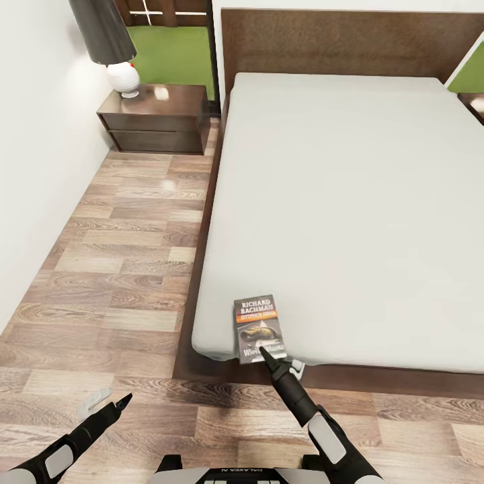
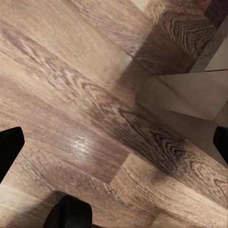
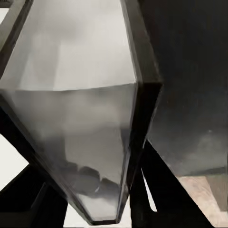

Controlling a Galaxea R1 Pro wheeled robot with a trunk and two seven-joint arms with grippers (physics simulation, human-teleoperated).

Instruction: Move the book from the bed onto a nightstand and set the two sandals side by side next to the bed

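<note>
The book (image 1: 258,328), dark with an orange band and white lettering, lies flat on the near left corner of the bed's grey mattress (image 1: 349,202). My right gripper (image 1: 277,360) reaches it from the foot end, one finger over its near edge and one under. In the right wrist view the book (image 3: 80,95) sits between both dark fingers (image 3: 161,190), which press on it. My left gripper (image 1: 111,402) hangs open over the bare floor at the lower left, its fingertips (image 2: 9,147) spread wide apart. The sandals are out of view.
A dark wooden nightstand (image 1: 154,117) stands left of the headboard and carries a lamp (image 1: 114,47). The corner of a second nightstand (image 1: 474,101) shows at the right edge. A wood-plank floor strip (image 1: 128,255) runs between the white wall and the bed frame.
</note>
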